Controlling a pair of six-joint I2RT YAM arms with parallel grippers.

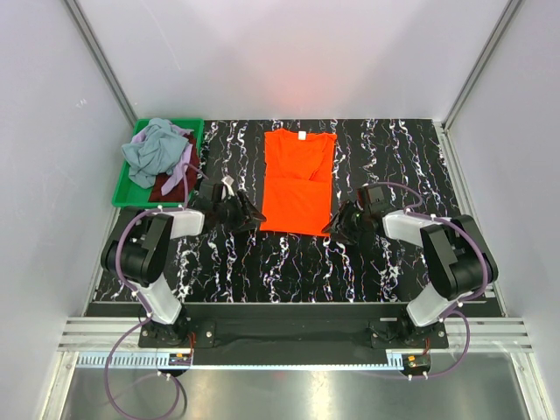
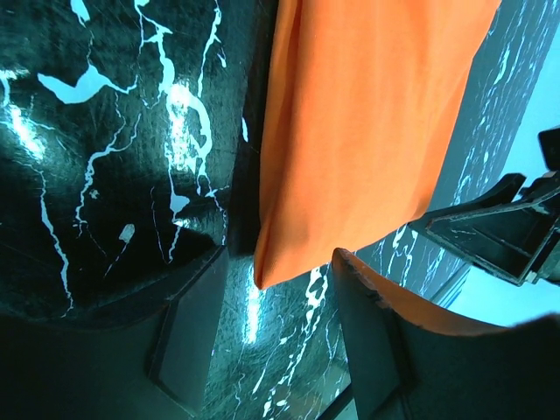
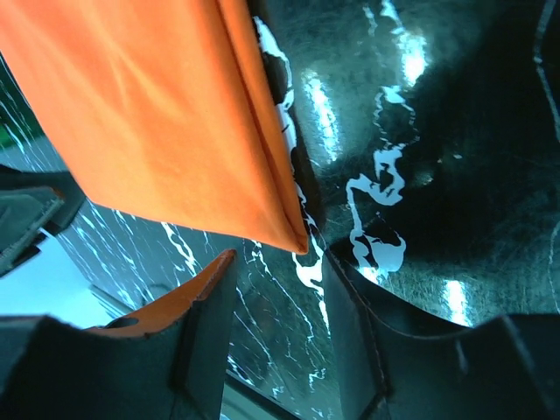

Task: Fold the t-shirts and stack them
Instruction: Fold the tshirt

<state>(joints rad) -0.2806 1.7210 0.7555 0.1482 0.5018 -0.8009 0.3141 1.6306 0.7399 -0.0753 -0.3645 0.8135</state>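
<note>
A black table (image 1: pixel 289 262) veined with white is enclosed on three sides by plain pale walls (image 1: pixel 350 52). Aluminium posts (image 1: pixel 98 57) are set at its far corners. The near edge is bordered by a slotted metal rail (image 1: pixel 289 335). Overhead light is reflected in the glossy surface.

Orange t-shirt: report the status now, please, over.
Left gripper open, right gripper open, at its near corners. Orange t-shirt flat, folded narrow. Nothing lies on it.

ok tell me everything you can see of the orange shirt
The orange t-shirt is bright orange-red soft cloth with a small white neck label. It lies flat on the black marbled table, sides folded in to a long strip, neck at the far end. Its near corners sit at the left gripper and right gripper, jaws open, neither gripping it.
</note>
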